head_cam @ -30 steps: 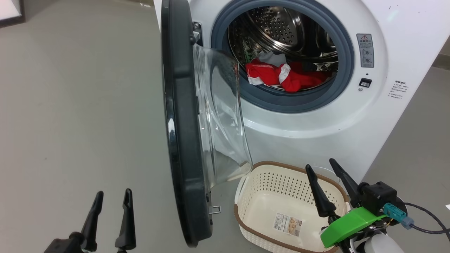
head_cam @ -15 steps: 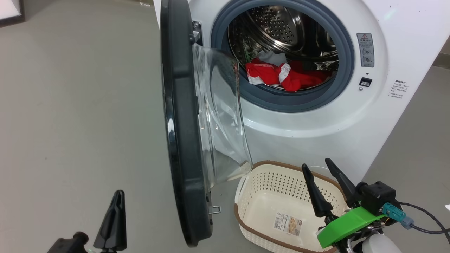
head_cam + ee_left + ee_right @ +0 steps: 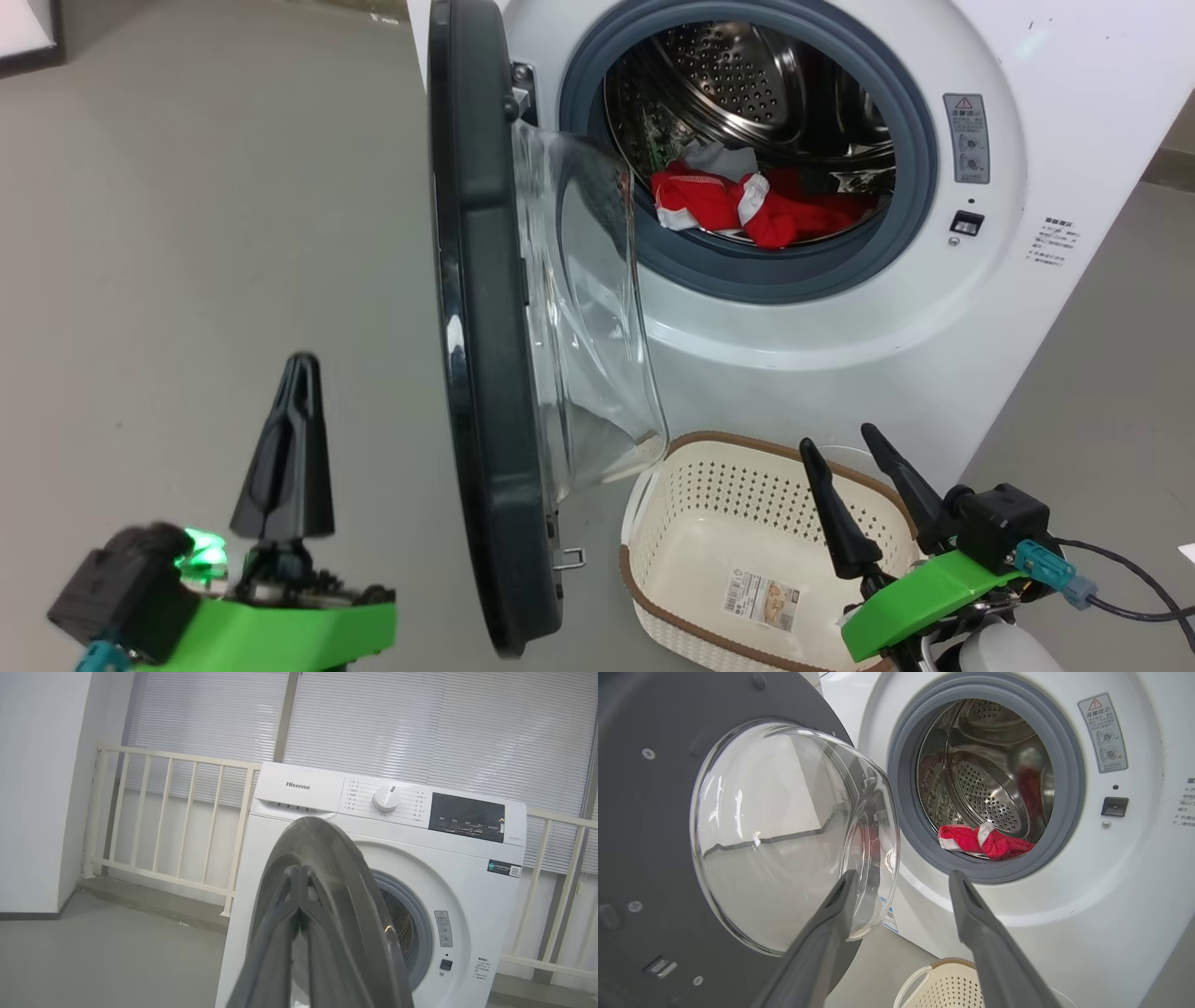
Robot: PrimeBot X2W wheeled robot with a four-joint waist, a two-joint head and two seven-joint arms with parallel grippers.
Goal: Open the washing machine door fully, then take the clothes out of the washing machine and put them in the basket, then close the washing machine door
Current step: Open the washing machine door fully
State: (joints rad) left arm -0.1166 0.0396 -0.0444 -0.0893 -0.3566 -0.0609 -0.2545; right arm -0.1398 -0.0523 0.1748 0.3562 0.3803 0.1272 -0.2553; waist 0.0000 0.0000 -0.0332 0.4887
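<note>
The door (image 3: 485, 327) is seen edge-on, top to bottom mid-frame, glass (image 3: 588, 308) bulged rightward; grey floor (image 3: 187, 233) beneath; left claw (image 3: 301, 362) pressed together, right claw (image 3: 836, 437) spread.

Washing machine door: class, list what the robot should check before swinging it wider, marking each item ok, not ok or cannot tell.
1. Washing machine door fully open: not ok, only partway.
2. Left gripper fingers shut: ok.
3. Left gripper touching the door: cannot tell.
4. Right gripper open, holding nothing: ok.
5. Basket empty beside the washing machine: ok.
6. Clothes lying in the drum: ok.
</note>
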